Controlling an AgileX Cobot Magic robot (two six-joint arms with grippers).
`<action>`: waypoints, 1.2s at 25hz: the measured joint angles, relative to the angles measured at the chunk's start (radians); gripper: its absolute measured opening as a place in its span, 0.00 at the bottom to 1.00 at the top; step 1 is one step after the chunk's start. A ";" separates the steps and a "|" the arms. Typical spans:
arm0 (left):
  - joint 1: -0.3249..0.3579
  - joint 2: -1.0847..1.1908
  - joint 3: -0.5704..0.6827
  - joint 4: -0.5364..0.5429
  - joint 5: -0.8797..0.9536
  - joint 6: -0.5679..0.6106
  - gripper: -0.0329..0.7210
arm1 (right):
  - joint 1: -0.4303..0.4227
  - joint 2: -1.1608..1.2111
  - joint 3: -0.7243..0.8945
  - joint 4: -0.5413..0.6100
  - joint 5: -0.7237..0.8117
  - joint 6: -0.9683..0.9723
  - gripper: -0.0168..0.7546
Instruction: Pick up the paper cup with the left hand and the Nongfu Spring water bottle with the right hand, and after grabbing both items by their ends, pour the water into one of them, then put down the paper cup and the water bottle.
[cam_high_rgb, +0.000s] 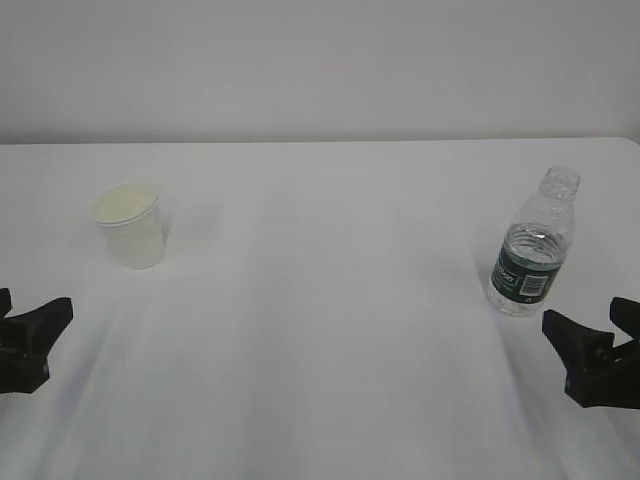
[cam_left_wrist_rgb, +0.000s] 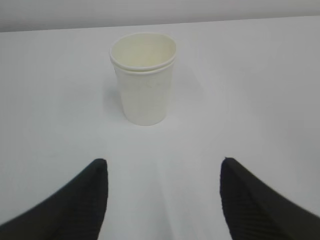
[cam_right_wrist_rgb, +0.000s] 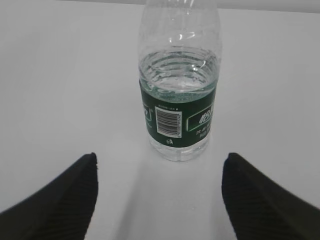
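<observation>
On the far left of the white table (cam_high_rgb: 320, 330), the left hand (cam_high_rgb: 30, 335) sits low at the frame edge, its matte black fingers (cam_left_wrist_rgb: 80, 200) ridged on the inner faces and tapering to blunt points. Jaws stand well apart, nothing between them. Ahead of it, clear of the fingertips, stands the paper cup (cam_high_rgb: 130, 225): white, smooth-walled, tapering toward the base, rolled rim on top, pale yellowish inside. It is upright, mouth up, long axis vertical, and in the wrist view it lines up with the gap between the fingers. A second line just under the rim shows in that view; I cannot tell whether that is a second cup.

Across the bare middle of the table and over to the right, the Nongfu Spring water bottle (cam_high_rgb: 533, 245) stands upright, narrow uncapped neck pointing up. Clear ribbed plastic, dark green label band with white print and a barcode facing the wrist camera. The water (cam_right_wrist_rgb: 177, 75) reaches just above the label.

Nearest the right edge, the right hand (cam_high_rgb: 600, 350) sits low, close to the bottle but not touching. Same black ridged fingers (cam_right_wrist_rgb: 250, 200), spread wide, the bottle centred beyond the gap.
</observation>
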 joint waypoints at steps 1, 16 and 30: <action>0.000 0.000 0.000 0.000 0.000 0.000 0.72 | 0.000 0.000 0.000 0.000 0.000 0.005 0.79; 0.000 0.000 0.000 0.000 0.000 0.000 0.72 | 0.000 0.000 0.000 -0.002 0.000 0.005 0.79; 0.000 0.082 -0.024 -0.031 0.000 0.000 0.85 | 0.000 0.000 0.000 -0.002 0.000 0.005 0.79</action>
